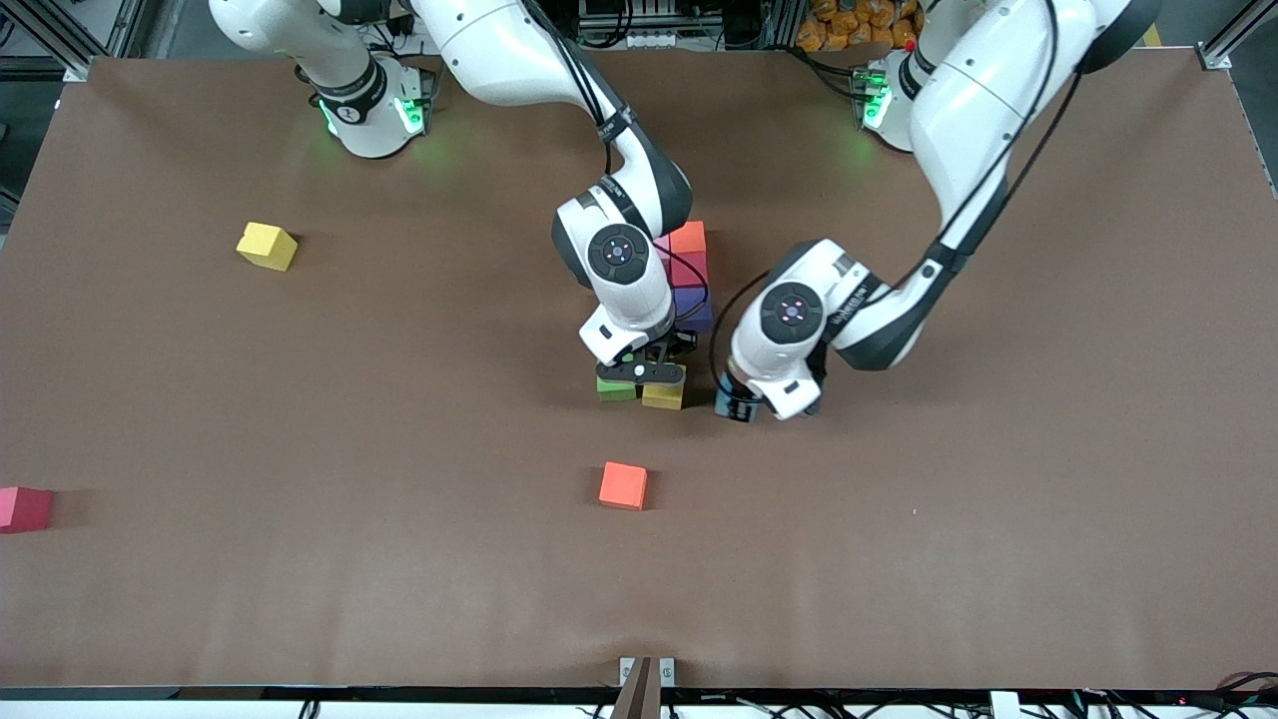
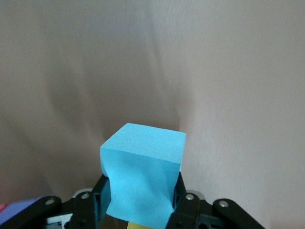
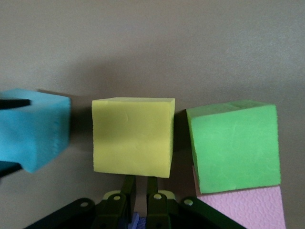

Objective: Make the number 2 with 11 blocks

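My left gripper (image 1: 739, 404) (image 2: 140, 195) is shut on a light blue block (image 2: 143, 162) (image 1: 736, 403), low at the table beside a lime-yellow block (image 1: 663, 394) (image 3: 132, 143), with a small gap between the two. My right gripper (image 1: 649, 374) (image 3: 139, 183) is shut with nothing between its fingers, its tips right at the lime-yellow block. A green block (image 1: 616, 388) (image 3: 236, 145) sits tilted on that block's other flank, against a pink block (image 3: 243, 207). Farther from the camera, orange (image 1: 688, 238), red (image 1: 689, 268) and purple (image 1: 693, 308) blocks form a column, partly hidden by the right arm.
Loose blocks lie apart: an orange one (image 1: 623, 485) nearer the camera than the group, a yellow one (image 1: 267, 246) and a red one (image 1: 24, 508) toward the right arm's end, the red one at the table's edge. The brown tabletop (image 1: 998, 499) lies bare toward the left arm's end.
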Controlling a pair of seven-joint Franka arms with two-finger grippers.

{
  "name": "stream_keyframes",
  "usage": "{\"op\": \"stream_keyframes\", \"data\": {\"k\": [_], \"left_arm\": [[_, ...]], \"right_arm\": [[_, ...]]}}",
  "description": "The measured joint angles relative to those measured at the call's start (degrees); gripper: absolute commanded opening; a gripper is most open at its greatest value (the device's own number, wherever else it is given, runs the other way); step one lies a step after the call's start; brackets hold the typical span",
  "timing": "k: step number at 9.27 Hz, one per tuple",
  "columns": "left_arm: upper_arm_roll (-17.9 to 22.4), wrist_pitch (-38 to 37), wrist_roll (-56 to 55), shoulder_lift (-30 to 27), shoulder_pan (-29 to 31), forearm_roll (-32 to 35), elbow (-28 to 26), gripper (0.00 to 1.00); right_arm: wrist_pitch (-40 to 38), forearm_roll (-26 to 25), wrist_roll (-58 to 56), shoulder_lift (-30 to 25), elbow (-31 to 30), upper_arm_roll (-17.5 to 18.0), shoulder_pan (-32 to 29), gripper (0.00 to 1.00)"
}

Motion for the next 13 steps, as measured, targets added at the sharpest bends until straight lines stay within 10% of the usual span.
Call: {"op": "stream_keyframes", "data": {"k": [7, 9, 13], "left_arm": [[0.24, -0.09, -2.85, 2.54, -1.12, -3.8, 3.12, 0.0], [0.26, -1.11, -4.09, 2.63, -1.17, -6.32, 3.21, 0.0], [0.77, -2.11, -7.92, 2.68, -1.06, -7.44, 3.41, 0.0]], "right_arm": [[-3.7, -0.21, -0.81, -0.18, 1.19, -0.08, -0.07, 0.22], [-8.03, -0.19, -0.81, -0.37, 3.31, -0.51, -0.36, 0.59], [-14.92, -0.19, -3.97, -0.46, 6.69, -0.68, -3.75, 0.92]]}}
